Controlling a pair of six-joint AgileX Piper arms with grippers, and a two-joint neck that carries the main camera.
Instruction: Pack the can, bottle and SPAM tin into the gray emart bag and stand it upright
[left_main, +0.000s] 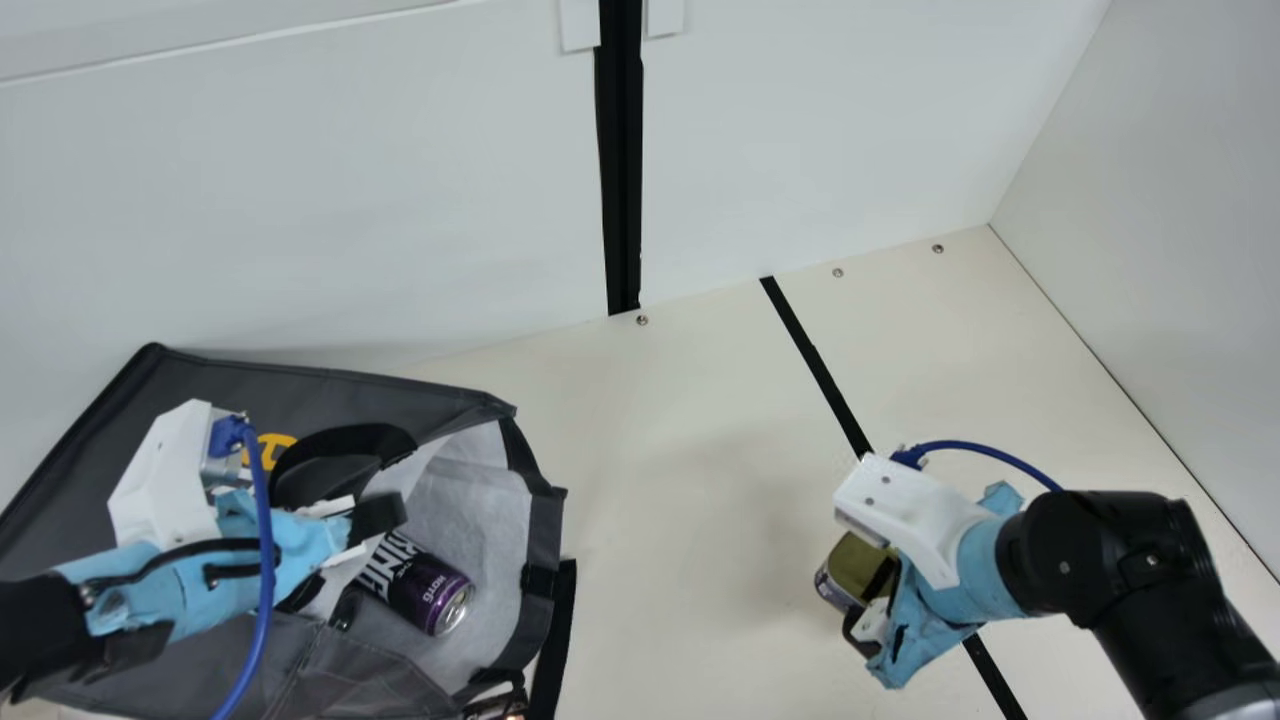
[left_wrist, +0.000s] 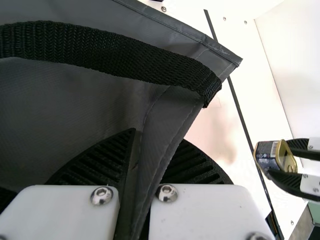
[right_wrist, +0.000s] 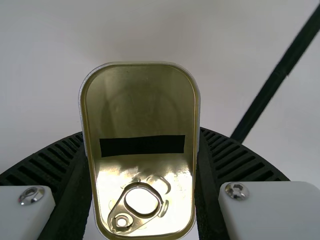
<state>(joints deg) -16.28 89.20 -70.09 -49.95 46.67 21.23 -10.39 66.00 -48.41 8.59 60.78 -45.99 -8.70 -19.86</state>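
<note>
Golden-lidded tin (right_wrist: 140, 110) inside right gripper (left_main: 868, 603)

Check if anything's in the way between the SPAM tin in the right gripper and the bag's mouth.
Nothing visible stands on the table between the SPAM tin in my right gripper and the gray bag's mouth. The purple can lies inside it and might crowd entry.

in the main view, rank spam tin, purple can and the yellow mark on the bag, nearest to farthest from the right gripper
1. SPAM tin: between the fingers of the right gripper
2. purple can: off to the left, inside the open mouth of the gray bag
3. yellow mark: farther left, on the bag's outside
</note>
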